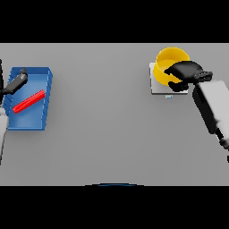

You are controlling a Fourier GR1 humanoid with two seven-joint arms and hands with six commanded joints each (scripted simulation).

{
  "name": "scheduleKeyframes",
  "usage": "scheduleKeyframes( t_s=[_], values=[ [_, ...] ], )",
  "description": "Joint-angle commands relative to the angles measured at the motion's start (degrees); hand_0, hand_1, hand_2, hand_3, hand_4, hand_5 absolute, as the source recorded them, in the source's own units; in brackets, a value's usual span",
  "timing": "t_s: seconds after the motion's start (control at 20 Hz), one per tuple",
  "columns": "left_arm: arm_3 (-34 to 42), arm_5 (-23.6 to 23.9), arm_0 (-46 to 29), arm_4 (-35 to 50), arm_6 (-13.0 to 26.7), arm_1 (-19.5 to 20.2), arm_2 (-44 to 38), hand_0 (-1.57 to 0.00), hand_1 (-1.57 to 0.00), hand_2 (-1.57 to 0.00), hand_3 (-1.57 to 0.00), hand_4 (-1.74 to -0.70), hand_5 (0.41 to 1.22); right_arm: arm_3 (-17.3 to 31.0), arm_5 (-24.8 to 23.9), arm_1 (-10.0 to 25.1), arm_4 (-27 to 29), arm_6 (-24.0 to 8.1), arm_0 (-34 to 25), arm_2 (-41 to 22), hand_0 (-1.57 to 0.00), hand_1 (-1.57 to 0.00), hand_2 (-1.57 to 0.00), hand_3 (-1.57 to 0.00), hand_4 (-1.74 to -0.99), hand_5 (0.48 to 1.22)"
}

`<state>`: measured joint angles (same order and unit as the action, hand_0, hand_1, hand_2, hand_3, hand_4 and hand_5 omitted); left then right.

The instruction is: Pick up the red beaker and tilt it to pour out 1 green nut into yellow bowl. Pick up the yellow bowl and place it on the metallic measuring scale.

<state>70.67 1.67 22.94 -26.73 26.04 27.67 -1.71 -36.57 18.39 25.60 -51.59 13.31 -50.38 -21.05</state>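
Note:
The yellow bowl (166, 60) is at the far right of the table, over the metallic measuring scale (156, 88), a pale square plate. My right hand (185, 71) reaches in from the right, its fingers over the bowl's right rim and its thumb curled on the near side. I cannot tell whether the bowl rests on the scale or hangs just above it. The red beaker (28, 101) lies on its side as a slanted red bar in a blue tray (32, 121) at the far left. My left hand (17, 82) hovers over the tray's far left corner, fingers straight. No green nut shows.
The scale has a small bluish display (168, 96) on its near edge. My right forearm (211, 107) slants across the right edge of the table. Bare grey table lies between the tray and the scale.

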Motion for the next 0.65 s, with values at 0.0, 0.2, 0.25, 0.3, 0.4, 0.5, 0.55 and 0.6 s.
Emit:
scheduleKeyframes(
  t_s=[0.0, 0.2, 0.25, 0.3, 0.4, 0.5, 0.55, 0.6],
  values=[
    [0.3, 0.0, -0.3, 0.1, 0.3, 0.1, -0.1, 0.00, 0.00, 0.00, 0.00, -0.72, 0.662, 0.1, 0.1, 0.4, 0.0, 1.6, 0.0, -0.2, -0.32, -0.29, -0.38, -0.51, -1.560, 0.909],
    [-0.9, 0.0, 0.4, 0.1, 0.5, 0.1, -0.3, 0.00, 0.00, 0.00, 0.00, -0.72, 0.664, 1.2, -1.5, 0.5, 0.0, 4.1, 0.3, -0.1, -0.13, -0.12, -0.16, -0.36, -1.542, 0.838],
    [-1.9, 0.1, 1.0, 0.1, 0.1, 0.3, -0.5, 0.00, 0.00, 0.00, 0.00, -0.73, 0.664, 1.8, -2.0, 0.2, 0.0, 4.0, -0.2, 0.1, -0.11, -0.09, -0.12, -0.33, -1.537, 0.822],
    [-2.2, 0.0, 1.3, 0.0, -0.3, 0.5, -0.5, 0.00, 0.00, 0.00, 0.00, -0.73, 0.665, 1.7, -1.8, 0.4, 0.1, 4.1, -0.2, 0.2, -0.08, -0.07, -0.10, -0.30, -1.530, 0.809],
    [-1.6, -0.2, 1.1, -0.1, -0.1, 0.3, -0.1, 0.00, 0.00, 0.00, 0.00, -0.72, 0.664, 2.7, -1.5, -0.5, 0.1, 2.3, -0.4, 0.4, -0.05, -0.05, -0.06, -0.24, -1.518, 0.786],
    [-1.6, -0.2, 1.5, -0.1, 0.5, 0.3, -0.2, 0.00, 0.00, 0.00, 0.00, -0.72, 0.665, 2.5, -0.8, 0.1, 0.5, 2.2, -0.2, 0.8, -0.03, -0.03, -0.04, -0.19, -1.500, 0.763],
    [-1.5, -0.3, 1.0, 0.0, 0.0, 0.2, -0.1, 0.00, 0.00, 0.00, 0.00, -0.72, 0.665, 2.3, -0.3, 0.0, 0.7, 1.8, -0.1, 0.8, -0.03, -0.02, -0.03, -0.17, -1.491, 0.752],
    [-1.1, 0.0, 0.9, 0.0, 0.0, 0.0, -0.1, 0.00, 0.00, 0.00, 0.00, -0.73, 0.665, 2.4, 0.0, -0.1, 0.8, 1.0, -0.1, 1.0, -0.02, -0.02, -0.03, -0.15, -1.478, 0.738]
  ],
)
